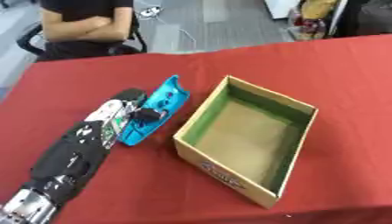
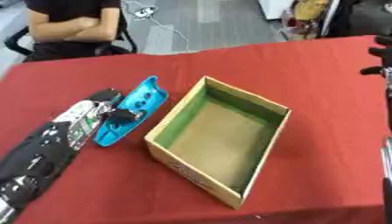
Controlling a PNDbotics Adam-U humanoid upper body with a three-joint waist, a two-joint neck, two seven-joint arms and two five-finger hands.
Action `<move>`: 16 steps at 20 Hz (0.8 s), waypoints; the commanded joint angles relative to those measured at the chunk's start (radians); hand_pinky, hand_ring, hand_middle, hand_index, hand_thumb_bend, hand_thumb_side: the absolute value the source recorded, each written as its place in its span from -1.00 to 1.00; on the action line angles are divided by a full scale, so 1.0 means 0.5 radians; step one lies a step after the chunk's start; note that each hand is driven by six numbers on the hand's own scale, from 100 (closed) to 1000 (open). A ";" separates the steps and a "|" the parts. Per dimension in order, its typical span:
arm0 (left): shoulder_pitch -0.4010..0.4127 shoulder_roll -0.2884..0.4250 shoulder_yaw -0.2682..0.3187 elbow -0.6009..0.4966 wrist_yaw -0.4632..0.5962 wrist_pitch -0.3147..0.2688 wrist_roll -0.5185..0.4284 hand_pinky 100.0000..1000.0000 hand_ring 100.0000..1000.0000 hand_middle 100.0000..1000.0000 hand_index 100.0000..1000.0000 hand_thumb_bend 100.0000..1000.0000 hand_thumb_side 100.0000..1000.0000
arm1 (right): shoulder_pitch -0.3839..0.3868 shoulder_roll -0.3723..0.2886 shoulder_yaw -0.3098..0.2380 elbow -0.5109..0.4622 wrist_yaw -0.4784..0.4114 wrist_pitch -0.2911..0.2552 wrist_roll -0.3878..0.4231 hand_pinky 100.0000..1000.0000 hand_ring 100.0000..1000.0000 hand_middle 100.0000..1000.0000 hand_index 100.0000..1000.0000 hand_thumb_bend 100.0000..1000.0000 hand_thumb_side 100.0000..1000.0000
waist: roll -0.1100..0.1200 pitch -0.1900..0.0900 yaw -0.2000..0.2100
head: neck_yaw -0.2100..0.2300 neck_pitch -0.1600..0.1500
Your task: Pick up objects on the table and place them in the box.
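Fingers (image 1: 145, 114) of the left hand (image 1: 122, 111) are curled onto the blue plastic object (image 1: 157, 109), with dark fingertips lying on its upper face, so the hand grips it from the left side.

After that, from large to small: the red table (image 1: 92, 78) fills almost all of both views. On it stands an open cardboard box (image 1: 246, 142) with green inner walls and a brown floor, and a printed mark is on its near outer wall. The left arm (image 1: 73, 157), black with silver parts, comes in from the lower left corner and lies along the table toward the object. The blue object is long and narrow, it lies just beside the left wall of the box, outside it. The right hand (image 2: 379, 57) shows only as dark parts at the right edge of the right eye view; I cannot tell how its fingers are.
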 commanded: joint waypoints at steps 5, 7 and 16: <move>-0.029 0.003 0.081 0.033 -0.122 -0.043 0.252 -1.00 -1.00 -1.00 -0.84 -0.69 0.58 | -0.036 -0.018 -0.006 -0.032 -0.014 -0.002 0.006 0.10 0.58 0.61 1.00 -0.22 0.90 | -0.011 -0.015 0.005 | 0.013 -0.002; -0.028 0.003 0.083 0.054 -0.097 -0.063 0.248 -1.00 -1.00 -1.00 -0.84 -0.66 0.53 | -0.035 -0.018 -0.006 -0.032 -0.014 -0.002 0.005 0.10 0.58 0.61 1.00 -0.22 0.90 | -0.012 -0.016 0.006 | 0.015 -0.002; -0.033 0.011 0.089 0.053 -0.072 -0.084 0.214 -1.00 -1.00 -1.00 -0.84 -0.66 0.51 | -0.031 -0.017 -0.005 -0.030 -0.015 -0.002 0.006 0.09 0.58 0.61 1.00 -0.22 0.89 | -0.011 -0.018 0.009 | 0.017 -0.002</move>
